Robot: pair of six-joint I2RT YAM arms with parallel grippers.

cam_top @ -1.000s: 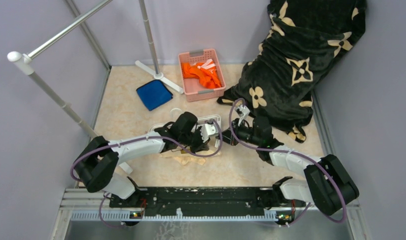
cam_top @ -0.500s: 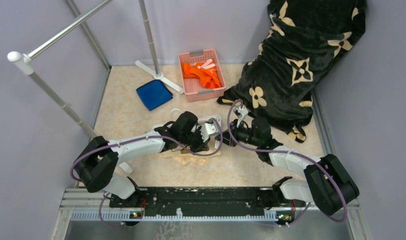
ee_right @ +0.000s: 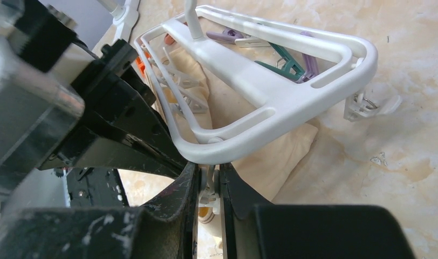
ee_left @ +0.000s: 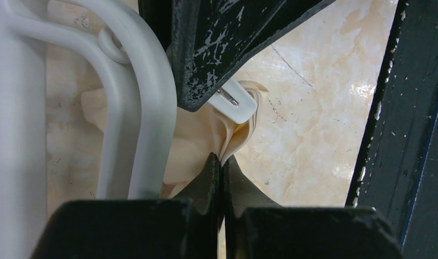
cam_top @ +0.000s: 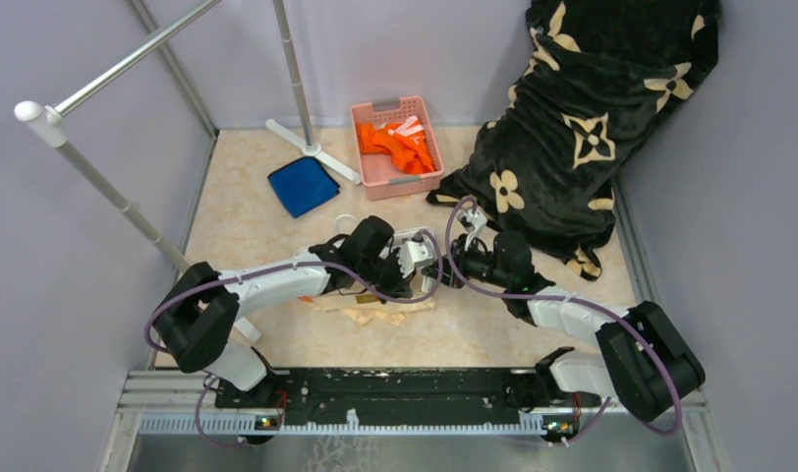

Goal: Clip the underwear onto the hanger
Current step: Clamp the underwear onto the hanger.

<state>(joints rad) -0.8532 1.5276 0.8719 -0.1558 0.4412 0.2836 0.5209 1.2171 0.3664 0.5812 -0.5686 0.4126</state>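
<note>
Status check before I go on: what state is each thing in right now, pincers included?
left pincer: shut on a fold of the underwear.
right pincer: shut on a white clip under the hanger.
underwear: crumpled beneath the hanger, one fold pinched up.
hanger: held up at one end over the underwear, not hung.
clip: at the fold's edge; whether it bites, cannot tell.
basket: upright, holding orange clothes.
blue cloth: folded flat.

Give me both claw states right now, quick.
Left claw: closed, pinching a fold of the underwear.
Right claw: closed around a white hanger clip.
</note>
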